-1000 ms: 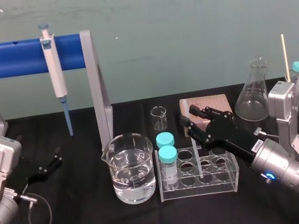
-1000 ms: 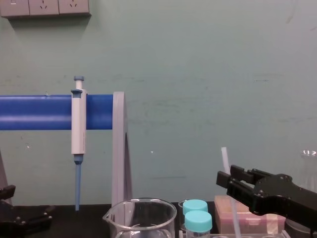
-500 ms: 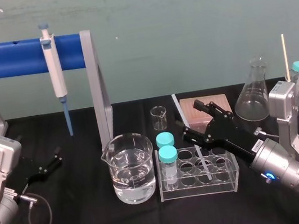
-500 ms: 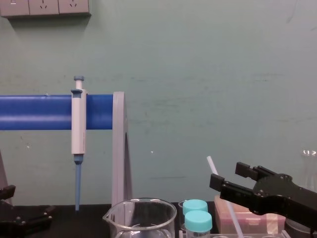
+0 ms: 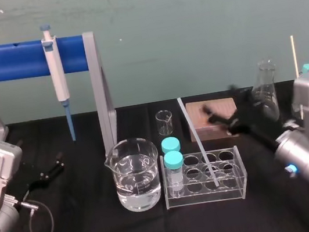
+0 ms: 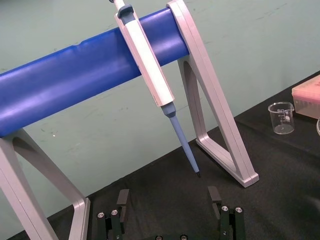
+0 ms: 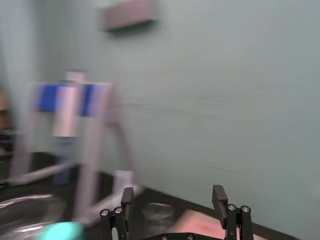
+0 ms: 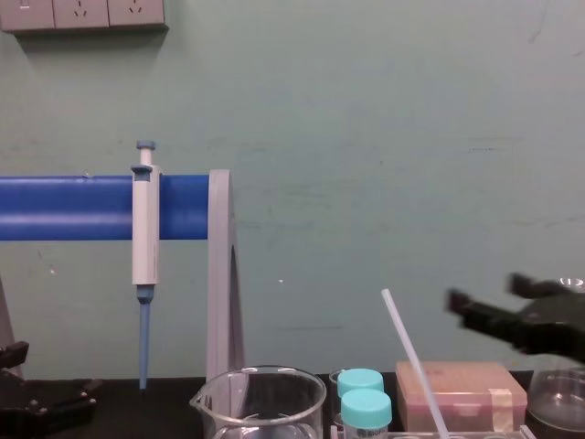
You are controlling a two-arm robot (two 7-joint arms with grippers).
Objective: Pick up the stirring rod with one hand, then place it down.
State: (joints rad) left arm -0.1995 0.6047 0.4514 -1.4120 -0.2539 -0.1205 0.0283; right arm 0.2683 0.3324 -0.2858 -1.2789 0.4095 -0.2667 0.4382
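**Item:** long, thin, translucent white stirring rod (image 5: pixel 199 144).
**Location:** the lower end sits in a well of the clear acrylic tube rack (image 5: pixel 234 190). The shaft leans with its upper end tipped toward the robot's left, and nothing grips it. In the chest view the stirring rod (image 8: pixel 413 358) rises well above the vial caps.
**Adjacent, same rack:** two teal-capped clear vials (image 5: pixel 174 160), just left of the rod.
**Near:** glass beaker of water (image 5: pixel 134 175) left of the rack; pink-brown flat box (image 5: pixel 202 121) behind it.
**Right gripper** (image 5: pixel 227 113): black, flat-fingered, above the box, right of the rod and apart from it. Its fingers are spread wide with nothing between them, as the right wrist view (image 7: pixel 172 192) also shows.
**Left gripper** (image 5: pixel 48 171): parked low at the table's left, also spread wide and empty (image 6: pixel 169 197).
**Status (judged):** the rod stands released in the rack and both claws are empty, so the put-down looks done. Probably only clearing the right arm is left. Whether the rod was lifted cannot be told.
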